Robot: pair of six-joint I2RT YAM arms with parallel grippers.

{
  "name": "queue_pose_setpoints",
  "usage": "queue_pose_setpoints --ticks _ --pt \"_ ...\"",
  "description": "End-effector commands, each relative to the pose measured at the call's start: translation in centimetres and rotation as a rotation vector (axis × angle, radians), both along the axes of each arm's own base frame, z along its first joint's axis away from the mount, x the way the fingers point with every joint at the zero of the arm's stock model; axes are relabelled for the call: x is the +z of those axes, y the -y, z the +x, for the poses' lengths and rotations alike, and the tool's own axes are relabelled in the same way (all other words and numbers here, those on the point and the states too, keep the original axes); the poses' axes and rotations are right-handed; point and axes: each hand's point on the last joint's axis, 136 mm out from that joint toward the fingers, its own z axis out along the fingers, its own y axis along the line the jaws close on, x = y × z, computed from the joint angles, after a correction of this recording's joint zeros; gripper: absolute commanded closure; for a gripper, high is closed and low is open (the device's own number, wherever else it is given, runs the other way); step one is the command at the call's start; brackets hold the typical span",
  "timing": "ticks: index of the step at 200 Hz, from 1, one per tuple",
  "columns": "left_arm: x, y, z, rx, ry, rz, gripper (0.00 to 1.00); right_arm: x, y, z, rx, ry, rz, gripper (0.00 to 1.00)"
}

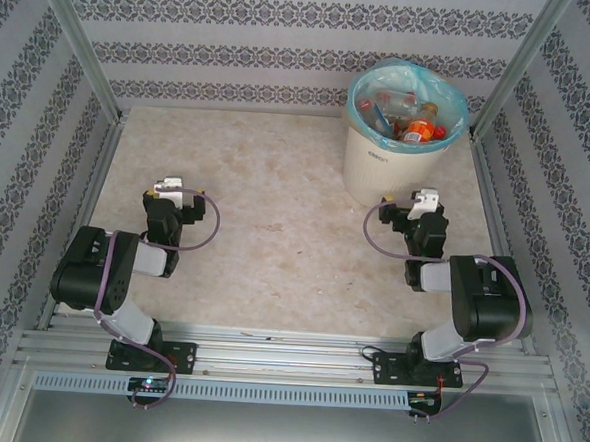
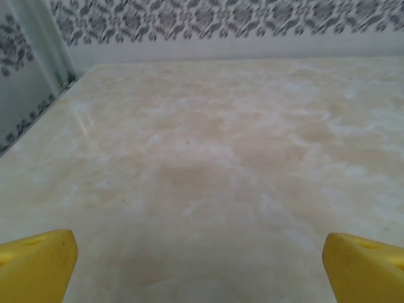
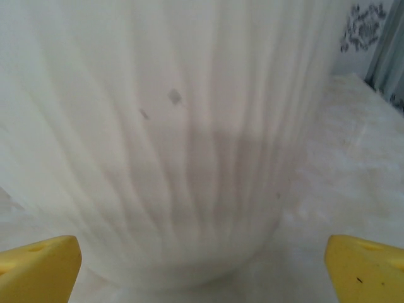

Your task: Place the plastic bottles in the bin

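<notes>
- My right pincer is spread wide, with nothing between its yellow fingertips. It sits low on the near side of the bin, very close to its ribbed white wall.
- My left pincer is spread wide too and holds nothing. It is well apart from the bin, far off to the bin's left, and looks out over the bare counter.
- From above, the plastic bottles I can see all lie inside the bin, piled up near its rim. An orange one lies on top, on the side nearest my right pincer.
- I think the job is just about done.
- What could go wrong: my right pincer is so near the bin that one small push toward it could bump the wall. The bin could then slide or tip.
- If the bin tips, the bottles on top could roll out over the rim, because the pile is high.
- The turquoise bag hangs over the rim. If I lift my right pincer straight up beside the bin, a fingertip could catch the bag and pull it.
- It seems safest to draw my right pincer away from the bin first.
</notes>
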Motion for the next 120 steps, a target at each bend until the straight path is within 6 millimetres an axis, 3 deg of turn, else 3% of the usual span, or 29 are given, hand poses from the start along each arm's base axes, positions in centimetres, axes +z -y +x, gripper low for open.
queue_pose_setpoints --ticks 1,45,72,120 --pt "-0.7 -0.4 -0.5 0.027 -0.029 -0.015 0.0 -1.1 1.9 -0.6 -0.092 -0.057 -0.044 0.02" --pt "-0.8 3.2 -0.9 -0.198 -0.013 0.002 0.0 -1.1 1.8 -0.6 -0.091 -0.059 -0.044 0.02" --pt "-1.3 2.2 0.2 -0.169 -0.073 -0.05 0.0 -1.1 1.9 -0.6 -0.092 -0.059 -0.045 0.02" --pt "-1.3 1.6 0.1 -0.141 -0.073 -0.057 0.0 -1.1 1.8 -0.6 -0.091 -0.058 -0.047 0.02"
